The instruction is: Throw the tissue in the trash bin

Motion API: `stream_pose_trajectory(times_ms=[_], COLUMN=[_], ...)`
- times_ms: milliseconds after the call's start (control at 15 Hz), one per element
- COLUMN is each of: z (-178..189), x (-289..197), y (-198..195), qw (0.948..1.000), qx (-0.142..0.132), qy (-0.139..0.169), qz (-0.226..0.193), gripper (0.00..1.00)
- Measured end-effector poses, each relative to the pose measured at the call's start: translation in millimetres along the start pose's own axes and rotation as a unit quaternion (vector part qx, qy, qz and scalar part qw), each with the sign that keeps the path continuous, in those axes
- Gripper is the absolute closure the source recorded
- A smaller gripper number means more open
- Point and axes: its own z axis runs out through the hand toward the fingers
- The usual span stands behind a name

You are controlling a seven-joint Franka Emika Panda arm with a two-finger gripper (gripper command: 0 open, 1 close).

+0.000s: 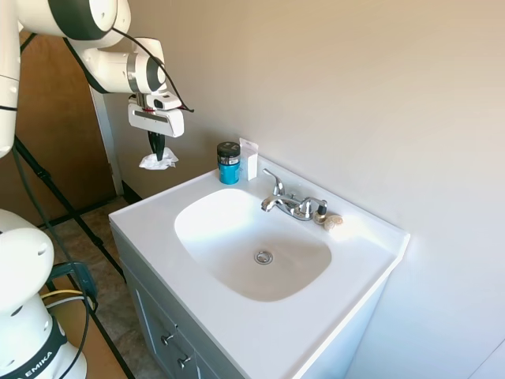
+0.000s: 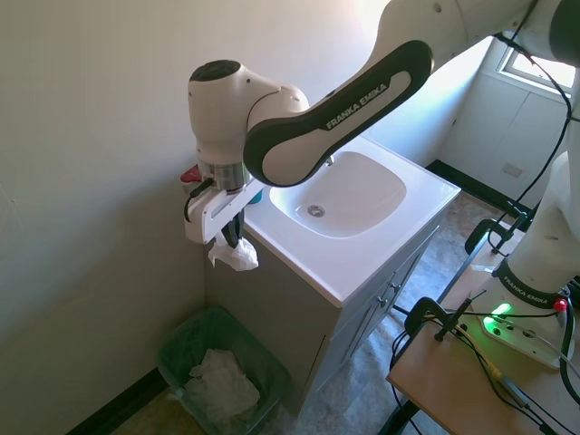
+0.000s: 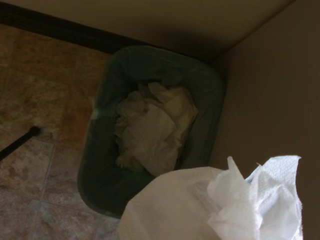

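Holding the tissue [image 2: 234, 255] clenched, the gripper [image 2: 231, 237] hangs near the vanity [image 2: 299, 299], above the trash bin [image 2: 186, 331]. Releasing here, the light wad may drift and miss the bin's right rim.

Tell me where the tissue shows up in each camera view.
First exterior view: tissue hangs from the gripper, upper left, beside the vanity.
Second exterior view: tissue left of centre, above the trash bin.
Wrist view: tissue lower right.
Shared landmark: the gripper holding it.

One exterior camera looks down across the white oval sink [image 1: 252, 245] from close; the opposite one, farther back, shares it [image 2: 349, 195]; the wrist camera looks down into the green plastic bin [image 3: 100, 180].
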Motion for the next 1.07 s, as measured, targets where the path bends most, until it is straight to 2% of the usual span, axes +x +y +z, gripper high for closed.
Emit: stream_pose_trajectory(times_ms=[733, 933, 1067], z=[7.9, -2.3, -22.7], x=[1.7, 5.9, 10.6], y=[-12.2, -12.1, -10.2], qw=[0.9998, 0.9999, 0.9999], qx=[-0.016, -0.008, 0.004], qy=[0.001, 0.006, 0.014], qz=[-0.01, -0.007, -0.001], gripper=[0.0, 0.0, 0.0])
